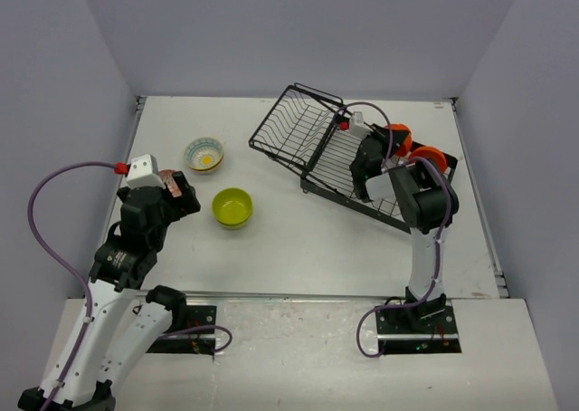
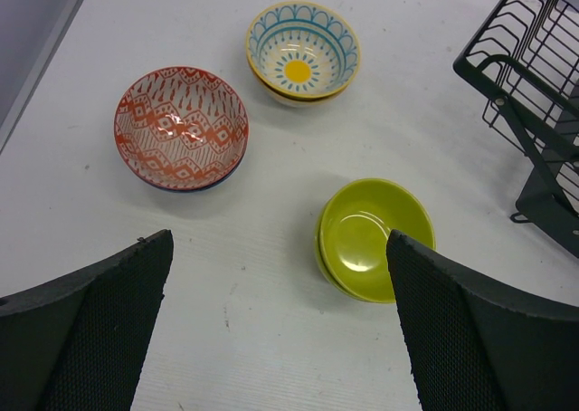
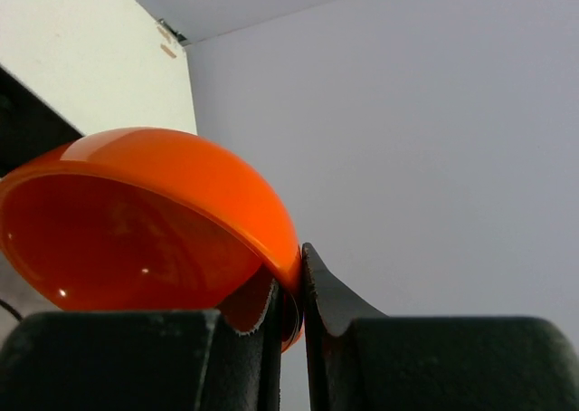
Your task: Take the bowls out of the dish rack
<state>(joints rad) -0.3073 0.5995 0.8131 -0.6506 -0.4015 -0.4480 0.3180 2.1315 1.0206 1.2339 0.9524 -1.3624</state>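
Note:
The black wire dish rack point(image 1: 312, 135) stands at the back right, and its corner shows in the left wrist view point(image 2: 529, 76). My right gripper point(image 1: 387, 150) is over the rack's right section, shut point(image 3: 301, 257) on the rim of an orange bowl point(image 3: 145, 212). Two orange bowls point(image 1: 400, 139) point(image 1: 431, 157) show there in the top view. My left gripper point(image 1: 178, 194) is open and empty above the table point(image 2: 276, 248). Ahead of it stand a lime green bowl point(image 2: 373, 234), a white floral bowl with a yellow centre point(image 2: 301, 53) and a red-orange patterned bowl point(image 2: 181, 126).
The three table bowls each seem to sit on another bowl of similar size. The lime bowl point(image 1: 232, 206) and floral bowl point(image 1: 204, 154) lie left of the rack. My left arm partly hides the patterned bowl in the top view. Walls close the table's left, back and right.

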